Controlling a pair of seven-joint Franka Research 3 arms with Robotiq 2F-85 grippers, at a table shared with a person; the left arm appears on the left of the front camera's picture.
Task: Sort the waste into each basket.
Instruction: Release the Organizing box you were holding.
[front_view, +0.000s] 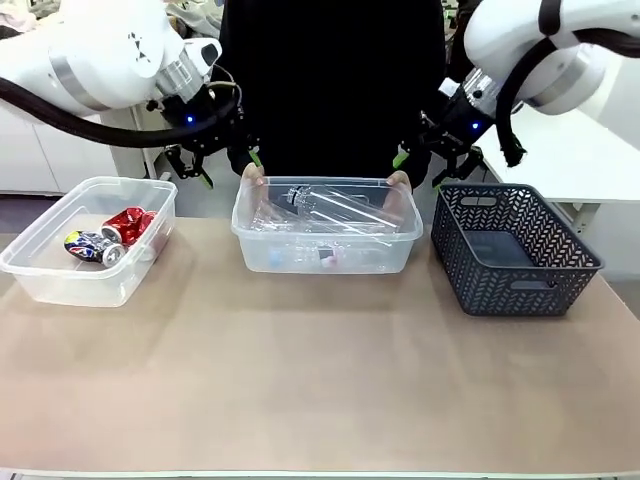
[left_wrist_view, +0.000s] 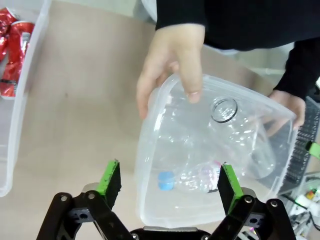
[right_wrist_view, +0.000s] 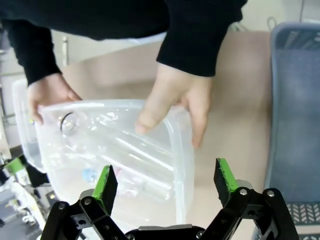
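Observation:
Two clear tubs stand on the table. The left tub (front_view: 45, 265) holds two red cans (front_view: 127, 225) and a blue-yellow can (front_view: 88, 246). The middle tub (front_view: 330, 255) holds clear plastic bottles (front_view: 330, 208), one with a pink label (left_wrist_view: 212, 172) and blue cap. A person's hands (left_wrist_view: 172, 60) grip its far corners. My left gripper (front_view: 225, 165) hangs open above and behind the middle tub's left corner; my right gripper (front_view: 425, 165) hangs open above its right corner. Both have nothing between their fingers.
A dark grey lattice basket (front_view: 515, 250) stands at the right, close to the middle tub, with nothing showing inside. The person in black sleeves (right_wrist_view: 200, 35) stands at the far edge. Bare tan tabletop (front_view: 320, 390) stretches across the near half.

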